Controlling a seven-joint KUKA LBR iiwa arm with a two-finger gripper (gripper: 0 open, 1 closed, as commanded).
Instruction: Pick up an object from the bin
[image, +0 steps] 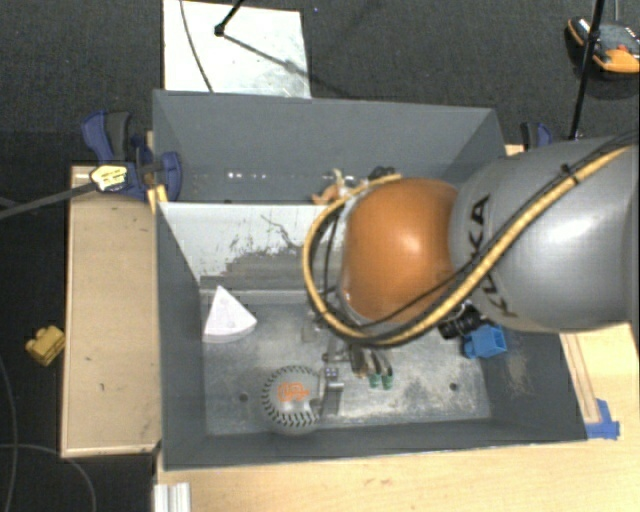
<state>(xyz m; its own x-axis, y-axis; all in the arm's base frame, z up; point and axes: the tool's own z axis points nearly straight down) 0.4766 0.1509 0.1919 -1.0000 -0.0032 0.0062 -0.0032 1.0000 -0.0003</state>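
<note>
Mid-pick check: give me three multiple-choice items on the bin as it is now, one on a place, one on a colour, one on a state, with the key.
1. Where in the bin does the white wedge lie?
A. left part of the floor
B. right corner under the arm
C. outside the rim

2. What colour is the small block beside the arm?
A. red
B. blue
C. yellow

3. How is the round ribbed thing with the orange centre?
A. lying on the floor beside the claw
B. lifted above the rim
C. stacked on the wedge

Key: 1 A, it lies near the left wall; 2 B, it is plainly blue; 3 A, it rests flat at the front, the claw just to its right.
</note>
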